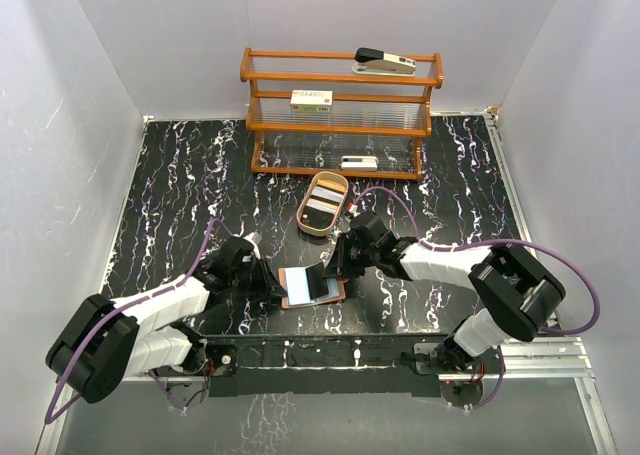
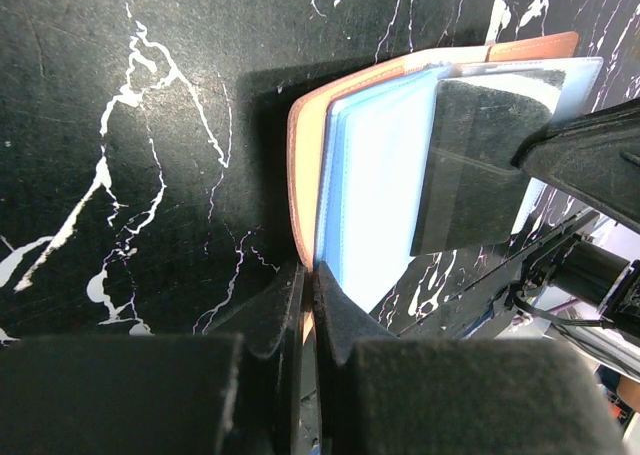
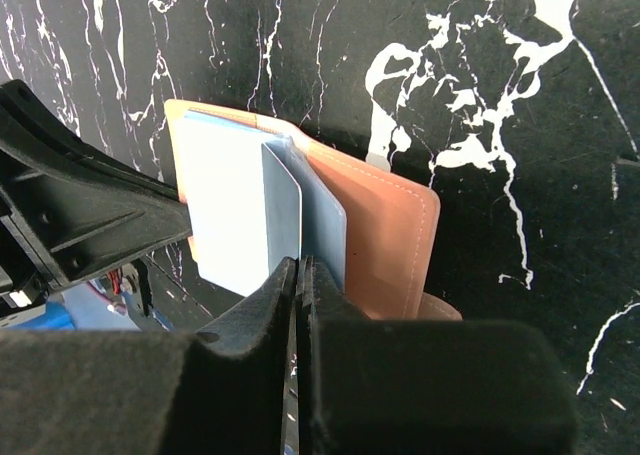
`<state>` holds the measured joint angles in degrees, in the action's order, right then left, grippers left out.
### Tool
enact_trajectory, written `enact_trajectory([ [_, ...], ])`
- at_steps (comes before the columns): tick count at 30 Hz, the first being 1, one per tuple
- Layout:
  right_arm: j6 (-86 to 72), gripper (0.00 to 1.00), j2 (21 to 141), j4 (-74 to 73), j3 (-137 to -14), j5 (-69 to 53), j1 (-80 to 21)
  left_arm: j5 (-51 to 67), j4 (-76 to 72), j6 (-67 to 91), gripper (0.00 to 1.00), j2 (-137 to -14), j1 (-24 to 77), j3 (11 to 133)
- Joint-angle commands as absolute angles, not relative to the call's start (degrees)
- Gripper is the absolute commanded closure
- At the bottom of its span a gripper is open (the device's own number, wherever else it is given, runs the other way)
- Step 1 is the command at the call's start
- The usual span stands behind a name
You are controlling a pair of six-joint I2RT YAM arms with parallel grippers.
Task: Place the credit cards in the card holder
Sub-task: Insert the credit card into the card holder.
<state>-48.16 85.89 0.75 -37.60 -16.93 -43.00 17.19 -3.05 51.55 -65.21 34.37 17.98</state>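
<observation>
Black marble-patterned table (image 1: 180,185), veined in white and closed in by pale walls on three sides, carries everything.

The left pincer (image 2: 308,275) is pressed together on the edge of the card holder (image 2: 300,155), at the seam where the reddish-brown cover meets a bluish pocket leaf. This pins the holder open, and it fans away from those fingertips. Across the holder, a grey credit card (image 3: 283,210) stands on edge among the pocket leaves. The right pincer (image 3: 298,270) pinches that card, with its fingertips just short of the brown cover.

The step in hand looks like seating this card in a pocket. To do it well, the card's leading edge should run parallel to the pocket mouth and travel along the leaf's plane, not across it, so no corner snags. The left grip should hold firm so the holder cannot skate away. The card is best released only once it is deep enough to stand alone.

Room is tight between the two pincers, which face each other over the holder with little gap, so any correction should be small. The holder lies close to the table's near edge, between both pincers. Open table lies beyond the left pincer. Beyond the right pincer sits a tan oval tray (image 1: 312,231) holding more cards (image 1: 322,205), near enough to clip on a wide withdrawal. A wooden rack (image 1: 340,78) stands farther off still.
</observation>
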Motion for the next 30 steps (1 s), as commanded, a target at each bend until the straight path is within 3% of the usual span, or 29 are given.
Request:
enact_trajectory([
  [1,-47.86,1.0,87.37,3.56,-37.44,-16.77,-43.01,18.46,-2.63,50.54,1.0,-66.52,34.72,18.0],
  [15,-48.52,0.98,88.35,5.08,-36.34,-17.76,-42.99,18.96,-3.5,50.84,1.0,-66.59,34.72,18.19],
  [25,-49.2,0.66,85.85,-3.81,-39.87,-12.1,-43.15,19.07,-3.23,51.08,1.0,-65.43,34.72,18.42],
  [30,-49.17,0.58,84.38,-4.58,-39.54,-12.55,-43.2,19.49,-4.31,51.56,1.0,-65.36,34.72,17.87],
])
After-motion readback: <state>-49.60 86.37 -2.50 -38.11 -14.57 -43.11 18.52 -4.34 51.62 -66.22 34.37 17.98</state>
